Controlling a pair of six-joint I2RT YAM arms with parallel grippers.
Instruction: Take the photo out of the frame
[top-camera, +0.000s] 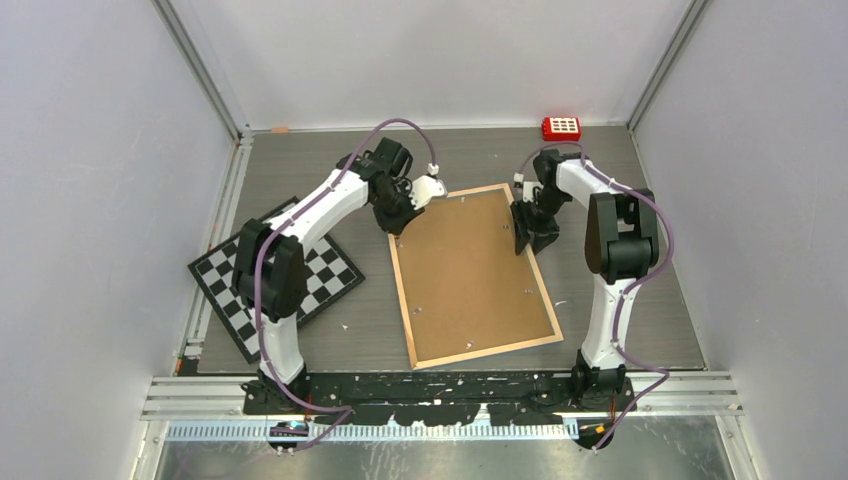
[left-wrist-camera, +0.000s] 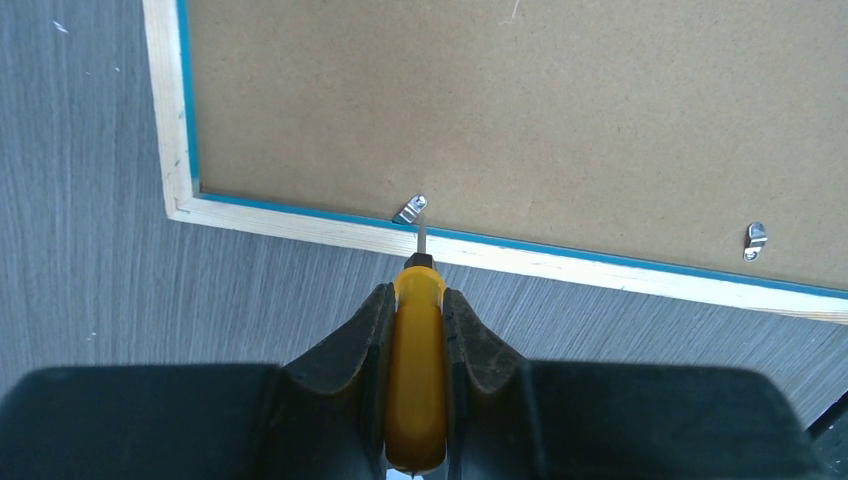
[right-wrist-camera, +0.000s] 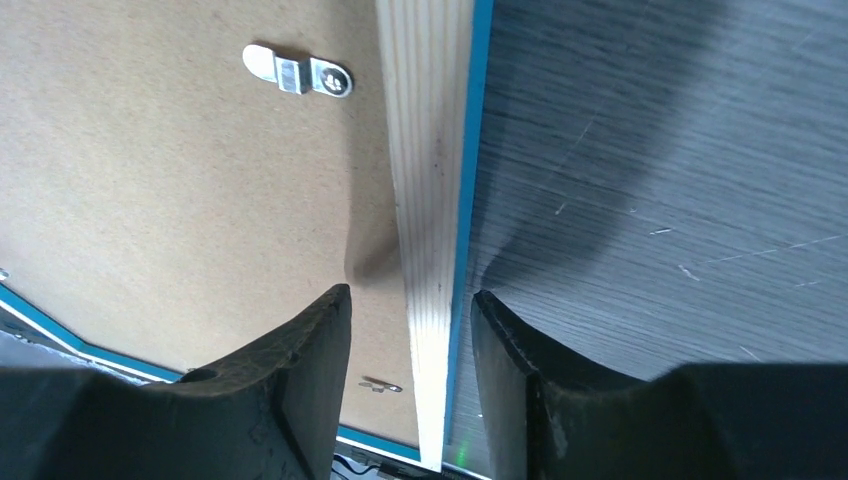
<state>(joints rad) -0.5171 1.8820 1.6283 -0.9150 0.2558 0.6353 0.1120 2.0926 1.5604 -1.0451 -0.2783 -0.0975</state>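
The frame (top-camera: 470, 275) lies back-up in the middle of the grey table (top-camera: 640, 300), turned slightly so that its upper end leans to the left in the overhead view. Its brown board faces the camera, with a pale wood edge and a thin blue line around it. The photo cannot be seen from this side. The left gripper (left-wrist-camera: 417, 300) sits at the frame's upper left corner in the overhead view. It is clamped on the yellow handle of a screwdriver (left-wrist-camera: 417, 390), and the thin metal tip reaches over the wood edge to a small metal clip (left-wrist-camera: 409, 209). A second clip (left-wrist-camera: 756, 240) sits further right along the same edge. The right gripper (right-wrist-camera: 410, 300) is at the upper part of the frame's right edge. Its fingers are spread apart and straddle the wood edge, one above the brown board and one above the table, with a gap on each side. Another clip (right-wrist-camera: 297, 70) shows at the upper left of that wrist view. A chequered board (top-camera: 335, 275) lies at the left, partly under the left arm, and a small red block (top-camera: 561, 128) sits at the far right.
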